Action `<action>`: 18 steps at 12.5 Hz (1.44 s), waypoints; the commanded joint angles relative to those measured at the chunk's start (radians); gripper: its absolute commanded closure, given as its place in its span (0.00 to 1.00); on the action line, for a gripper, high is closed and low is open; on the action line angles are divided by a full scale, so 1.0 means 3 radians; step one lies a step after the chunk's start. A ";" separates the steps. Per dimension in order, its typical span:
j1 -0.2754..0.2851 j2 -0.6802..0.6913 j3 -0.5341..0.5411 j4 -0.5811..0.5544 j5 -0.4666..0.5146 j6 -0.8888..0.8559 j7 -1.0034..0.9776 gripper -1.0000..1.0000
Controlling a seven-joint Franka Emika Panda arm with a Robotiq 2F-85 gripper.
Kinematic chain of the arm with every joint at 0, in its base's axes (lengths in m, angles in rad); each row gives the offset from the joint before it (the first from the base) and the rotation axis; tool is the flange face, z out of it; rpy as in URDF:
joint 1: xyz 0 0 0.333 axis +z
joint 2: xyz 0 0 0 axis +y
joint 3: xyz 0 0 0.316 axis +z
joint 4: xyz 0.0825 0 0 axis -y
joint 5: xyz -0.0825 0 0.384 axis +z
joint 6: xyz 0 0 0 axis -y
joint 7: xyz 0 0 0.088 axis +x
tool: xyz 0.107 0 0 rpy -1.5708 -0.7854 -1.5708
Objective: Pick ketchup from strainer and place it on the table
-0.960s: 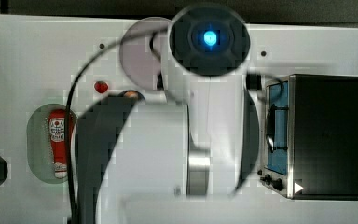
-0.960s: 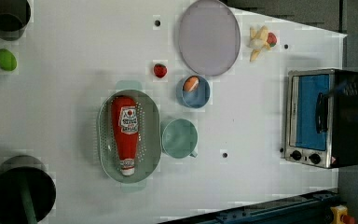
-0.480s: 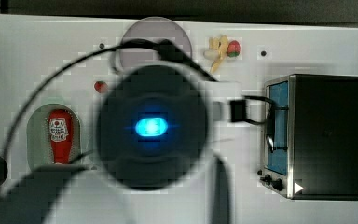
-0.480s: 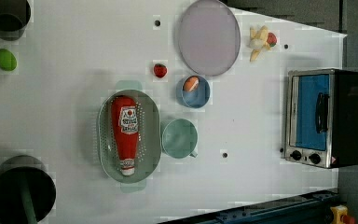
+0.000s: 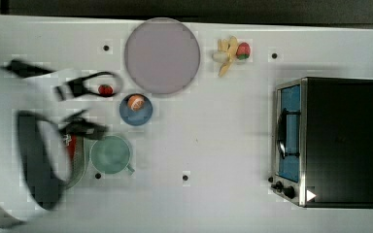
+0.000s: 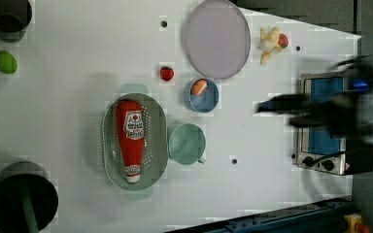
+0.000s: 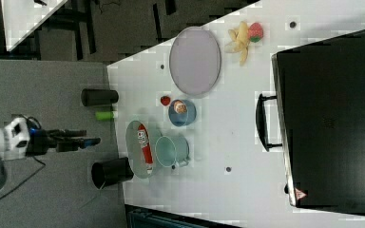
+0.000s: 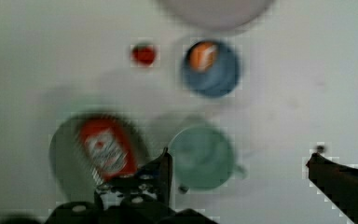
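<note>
we see the ketchup (image 6: 130,138) lying in the strainer (image 6: 156,145) on the table (image 6: 77,73); the end effector (image 8: 240,163) hangs above, wide apart.

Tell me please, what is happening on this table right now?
A robot arm is above the white table, and its tool is open and holds nothing. The ketchup lies flat inside the pale green strainer, not yet picked up. Beside the strainer stands a green cup, with a blue bowl, a strawberry and a round plate beyond it.
</note>
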State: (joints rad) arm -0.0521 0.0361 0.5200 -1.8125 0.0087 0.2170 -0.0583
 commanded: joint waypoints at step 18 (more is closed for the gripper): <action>0.0430 0.1945 0.0486 -0.0769 -0.1647 0.2401 0.1096 0.00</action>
State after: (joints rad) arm 0.0830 0.6650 0.6494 -2.0508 -0.4653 0.9126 0.1796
